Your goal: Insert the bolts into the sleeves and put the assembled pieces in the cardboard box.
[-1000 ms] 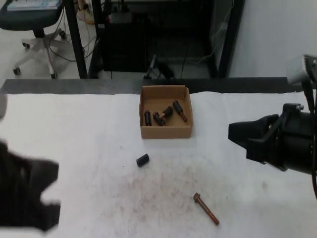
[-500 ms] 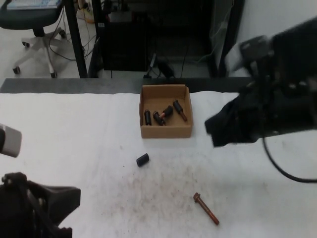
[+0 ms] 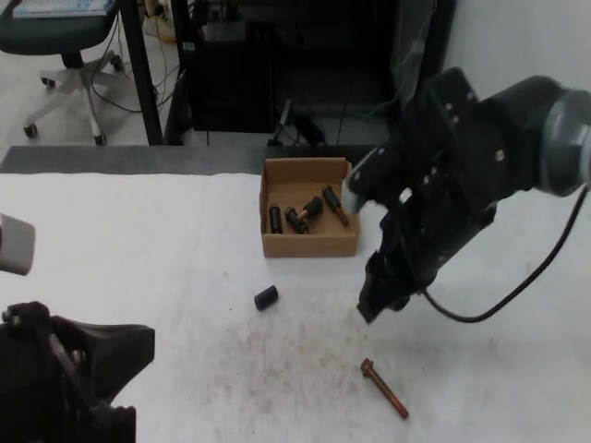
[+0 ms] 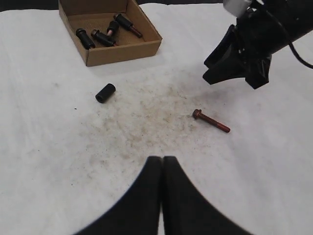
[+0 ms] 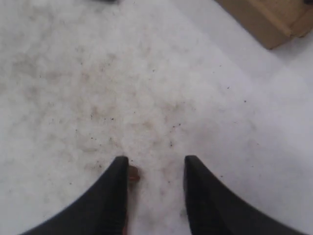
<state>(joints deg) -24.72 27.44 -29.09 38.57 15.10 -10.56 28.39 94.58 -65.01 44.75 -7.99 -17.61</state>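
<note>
Several assembled pieces [image 3: 305, 214] lie in the brown cardboard box [image 3: 308, 245]. In front of it, a black cylindrical sleeve [image 3: 266, 298] and a long coppery bolt [image 3: 384, 389] lie unjoined. The right gripper [image 5: 156, 161], fingers apart, hangs over the bolt's head; the left gripper [image 4: 162, 159] is closed on nothing.

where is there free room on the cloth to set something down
Widest bare patch: left of the cardboard box and sleeve. Also free between sleeve and bolt, though stained. Crowded: around the bolt, where the open right pincer hangs, and inside the box.

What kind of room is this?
Probably a robot lab or workshop: a robot arm over a cloth-covered bench, a cardboard box, and an office chair behind.
</note>
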